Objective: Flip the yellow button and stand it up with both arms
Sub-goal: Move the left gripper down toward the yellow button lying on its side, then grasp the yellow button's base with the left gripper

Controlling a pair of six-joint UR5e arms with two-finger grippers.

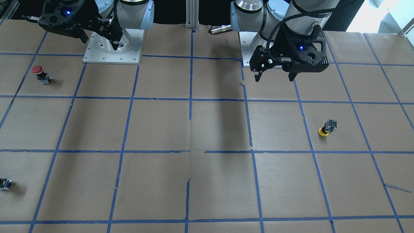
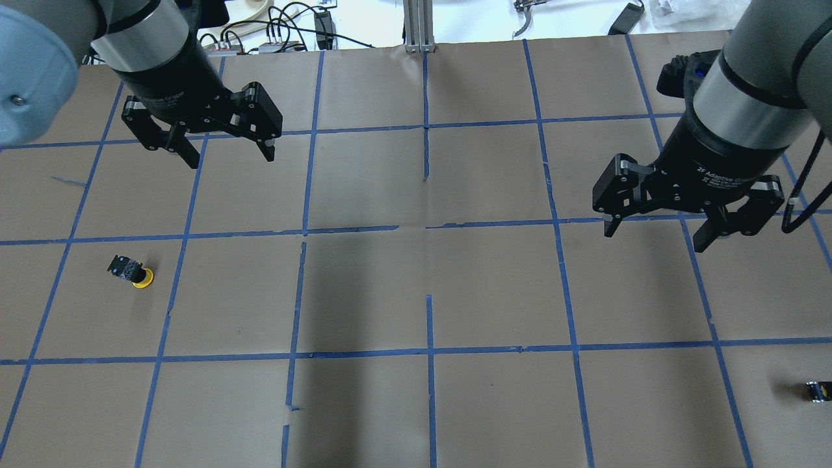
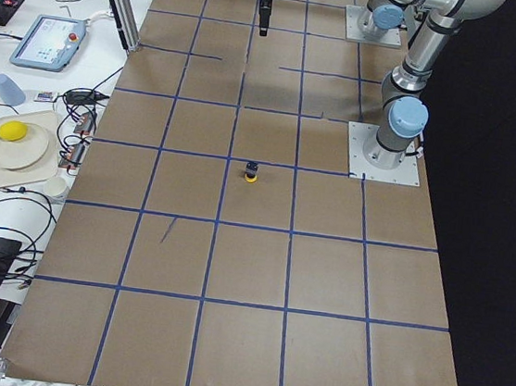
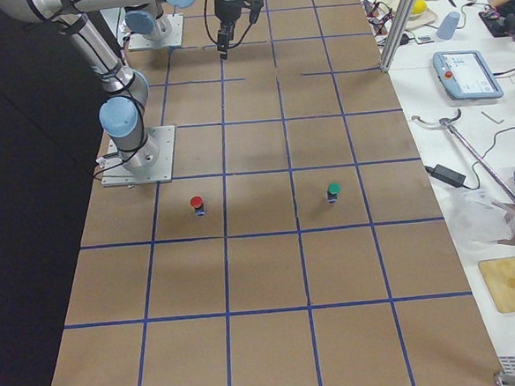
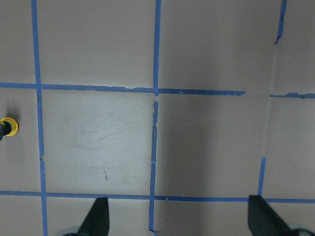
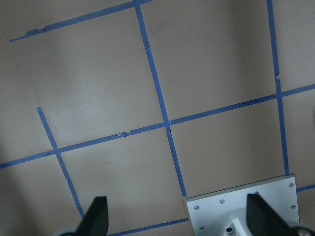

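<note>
Overhead view: the yellow button [image 2: 135, 273] rests cap-down on the bench [image 2: 494, 292], body uppermost. It sits at about 7 o'clock from the left hand [image 2: 231, 159], well apart from it. The left hand is spread and holds nothing. The right hand [image 2: 655, 238] is likewise spread and empty, far off toward the button's 3 o'clock.
</note>
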